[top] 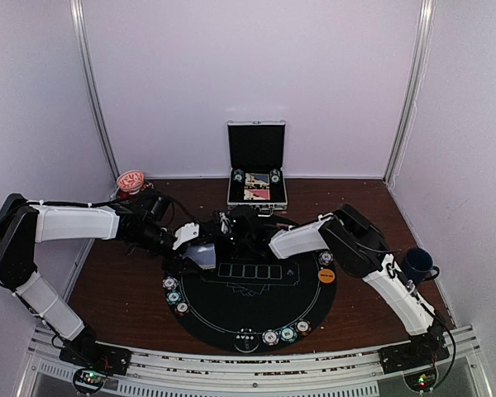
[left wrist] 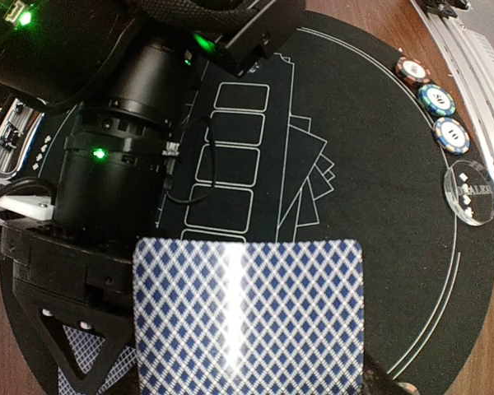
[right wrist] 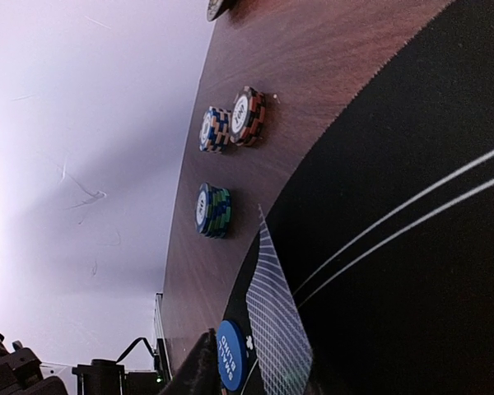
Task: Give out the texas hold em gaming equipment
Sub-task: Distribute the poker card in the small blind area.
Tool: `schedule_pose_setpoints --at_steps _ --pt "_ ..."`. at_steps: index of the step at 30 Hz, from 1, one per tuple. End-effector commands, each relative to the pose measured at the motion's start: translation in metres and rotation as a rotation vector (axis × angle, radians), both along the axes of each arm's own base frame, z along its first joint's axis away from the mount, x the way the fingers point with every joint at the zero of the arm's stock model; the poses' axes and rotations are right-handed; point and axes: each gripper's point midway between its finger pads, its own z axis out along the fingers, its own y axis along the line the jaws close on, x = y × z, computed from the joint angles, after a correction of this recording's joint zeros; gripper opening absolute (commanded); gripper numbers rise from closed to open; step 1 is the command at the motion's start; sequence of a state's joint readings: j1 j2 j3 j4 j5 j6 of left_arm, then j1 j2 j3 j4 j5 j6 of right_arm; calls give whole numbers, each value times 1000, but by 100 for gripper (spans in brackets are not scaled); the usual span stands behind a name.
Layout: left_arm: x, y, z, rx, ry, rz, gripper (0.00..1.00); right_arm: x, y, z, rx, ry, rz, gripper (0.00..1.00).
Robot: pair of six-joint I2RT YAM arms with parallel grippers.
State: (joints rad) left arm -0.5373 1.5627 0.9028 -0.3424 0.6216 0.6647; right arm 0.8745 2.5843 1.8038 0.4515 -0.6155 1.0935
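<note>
Starting at the mat (top: 256,310)'s near rim: clear dealer disc (left wrist: 471,191) and three chips (left wrist: 436,99) in a row. Just off its left rim, three stacks (right wrist: 212,210) and blue button (right wrist: 230,354); at its right rim, orange button (top: 326,275). Over its far-left part, card (left wrist: 247,317) clamped flat, back up, in left gripper (top: 200,250); right gripper (top: 231,234) close alongside, second card (right wrist: 276,321) by it, grip impossible to tell. Beyond its far rim, open case (top: 256,165).

Top view: soft, even light off white walls (top: 256,74), a bit hazy, low-res. Black mat (top: 231,310) swallows detail. Left wrist cam: vertical glare streak down the card (left wrist: 247,317), fisheye bend at edges. Right wrist cam: blown-out white at left, foreground soft.
</note>
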Motion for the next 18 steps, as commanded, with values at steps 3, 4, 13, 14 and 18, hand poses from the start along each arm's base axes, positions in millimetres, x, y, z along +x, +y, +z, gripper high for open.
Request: schedule_pose_setpoints --at_steps 3,4,13,14,18 --pt "-2 0 8 -32 -19 -19 60 -7 -9 2 -123 -8 -27 39" --pt "-1 0 8 -32 -18 -19 60 -6 -11 3 -135 -15 -35 41" --pt "-2 -1 9 -34 -18 -21 60 -3 -25 0 -235 -18 -77 47" --pt "-2 -1 8 -34 -17 -21 60 -4 -26 -3 -245 -16 -77 48" --pt "-2 -1 9 -36 -18 -20 60 -3 -30 -8 -283 -10 -87 49"
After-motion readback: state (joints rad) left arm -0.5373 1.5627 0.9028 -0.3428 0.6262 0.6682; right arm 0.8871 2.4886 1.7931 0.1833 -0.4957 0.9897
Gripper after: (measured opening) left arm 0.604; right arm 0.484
